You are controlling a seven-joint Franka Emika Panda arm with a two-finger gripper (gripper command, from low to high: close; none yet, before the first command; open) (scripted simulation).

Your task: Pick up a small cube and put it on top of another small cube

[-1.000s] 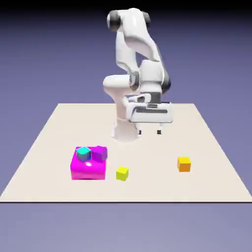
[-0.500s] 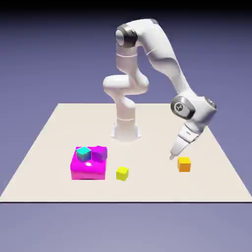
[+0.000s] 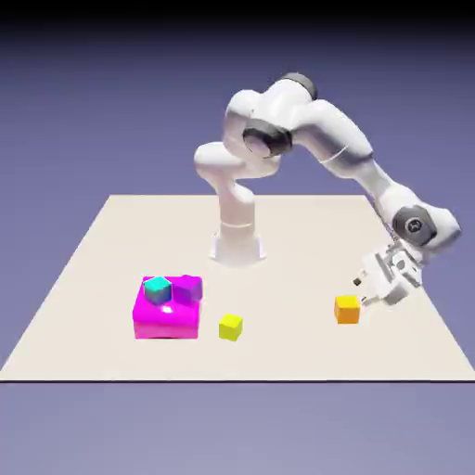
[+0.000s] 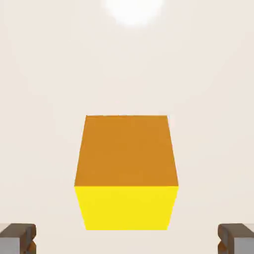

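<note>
The small orange cube (image 3: pixel 347 309) sits on the table toward the exterior view's right. In the hand view the same cube (image 4: pixel 126 163) fills the middle, its near face lit yellow. My gripper (image 3: pixel 363 291) hangs low just right of it, tilted sideways toward it, and touches nothing. Its jaws stand open: both grey fingertips (image 4: pixel 17 238) show far apart at the hand view's bottom corners, and the gripper (image 4: pixel 127 241) holds nothing. The small lemon-yellow cube (image 3: pixel 230 327) lies further toward the exterior view's left, near the front.
A larger magenta block (image 3: pixel 167 318) stands at the exterior view's left, with a teal cube (image 3: pixel 158 289) and a purple cube (image 3: pixel 188 288) on top. The robot's base (image 3: pixel 237 247) stands at the table's far middle.
The arm has swung from above the table's middle out to the exterior view's right and down. The hand now sits low beside the orange cube. The cubes have not moved.
</note>
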